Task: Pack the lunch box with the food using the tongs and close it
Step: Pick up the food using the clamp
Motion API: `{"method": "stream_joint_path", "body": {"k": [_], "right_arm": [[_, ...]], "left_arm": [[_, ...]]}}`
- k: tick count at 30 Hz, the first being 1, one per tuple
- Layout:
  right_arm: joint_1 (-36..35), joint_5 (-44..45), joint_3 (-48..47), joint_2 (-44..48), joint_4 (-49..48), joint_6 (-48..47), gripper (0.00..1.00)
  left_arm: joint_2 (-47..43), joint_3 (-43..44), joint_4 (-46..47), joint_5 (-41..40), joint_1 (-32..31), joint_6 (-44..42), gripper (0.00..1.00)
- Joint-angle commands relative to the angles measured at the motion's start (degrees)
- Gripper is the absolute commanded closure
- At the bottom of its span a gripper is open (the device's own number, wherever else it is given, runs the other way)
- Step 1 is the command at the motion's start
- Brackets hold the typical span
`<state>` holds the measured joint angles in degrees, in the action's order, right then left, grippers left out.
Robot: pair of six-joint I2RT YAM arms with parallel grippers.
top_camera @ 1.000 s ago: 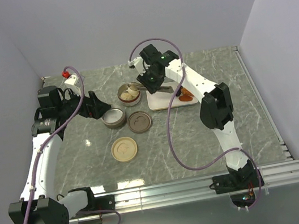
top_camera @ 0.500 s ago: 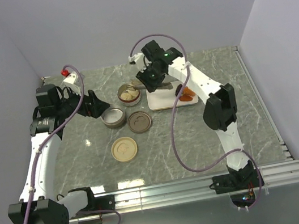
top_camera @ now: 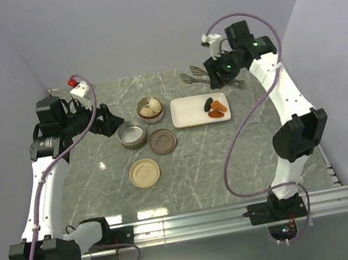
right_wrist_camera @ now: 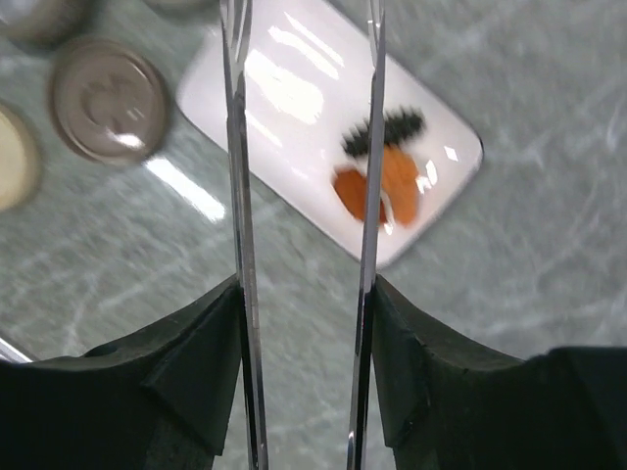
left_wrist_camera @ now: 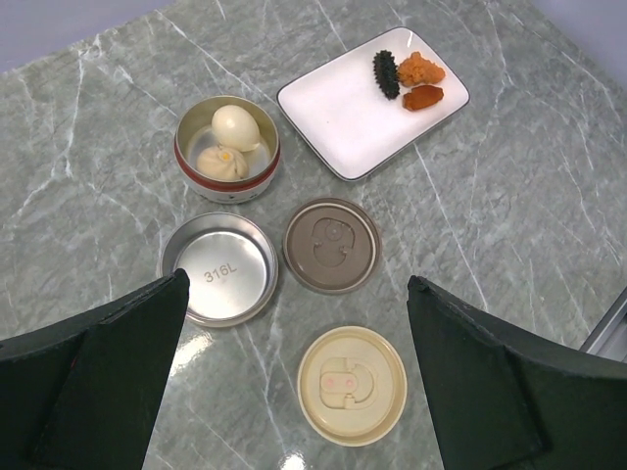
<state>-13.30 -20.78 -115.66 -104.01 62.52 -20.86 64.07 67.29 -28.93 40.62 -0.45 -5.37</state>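
Two pale round balls of food (left_wrist_camera: 227, 145) lie in the red-banded lunch box tier (left_wrist_camera: 186, 162). A black lump (left_wrist_camera: 385, 73) and orange chunks (left_wrist_camera: 421, 82) rest at one end of the white plate (left_wrist_camera: 338, 113). My right gripper (top_camera: 215, 75) hangs above the table's back right, half open, holding the silver tongs (top_camera: 193, 75). In the right wrist view the two tongs arms (right_wrist_camera: 238, 196) run apart between my fingers (right_wrist_camera: 196, 362), over the plate (right_wrist_camera: 284, 88) and its orange food (right_wrist_camera: 392, 191). My left gripper (left_wrist_camera: 297, 284) is open above the lids, holding nothing.
An empty steel tier (left_wrist_camera: 219, 268), a brown lid (left_wrist_camera: 331, 245) and a cream lid (left_wrist_camera: 351, 385) lie on the marble table in front of the filled tier. In the top view they sit left of the plate (top_camera: 187, 111). Grey walls close in the back and sides.
My right arm has swung from over the white plate up and away to the back right, taking the tongs along. The tongs arms have spread wider. The left arm has barely moved.
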Motion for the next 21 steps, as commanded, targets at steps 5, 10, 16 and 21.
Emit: {"method": "stream_joint_path", "body": {"k": [5,10,16,21], "right_arm": [[8.63,0.56,10.44,6.53,5.59,-9.1,0.41],[11.71,2.75,17.55,8.12,3.05,-11.04,0.41],[12.6,5.21,21.35,6.89,-1.96,-10.69,0.38],[12.6,5.57,20.64,4.87,-3.89,-10.6,0.37]], "left_arm": [[-2.64,-0.75,0.63,0.07,0.19,0.0,0.0],[-0.45,1.17,-1.48,0.42,0.27,1.76,0.0],[3.07,3.29,-5.09,3.58,3.79,2.73,0.01],[1.93,1.97,-3.51,4.03,5.11,2.55,0.01]]}}
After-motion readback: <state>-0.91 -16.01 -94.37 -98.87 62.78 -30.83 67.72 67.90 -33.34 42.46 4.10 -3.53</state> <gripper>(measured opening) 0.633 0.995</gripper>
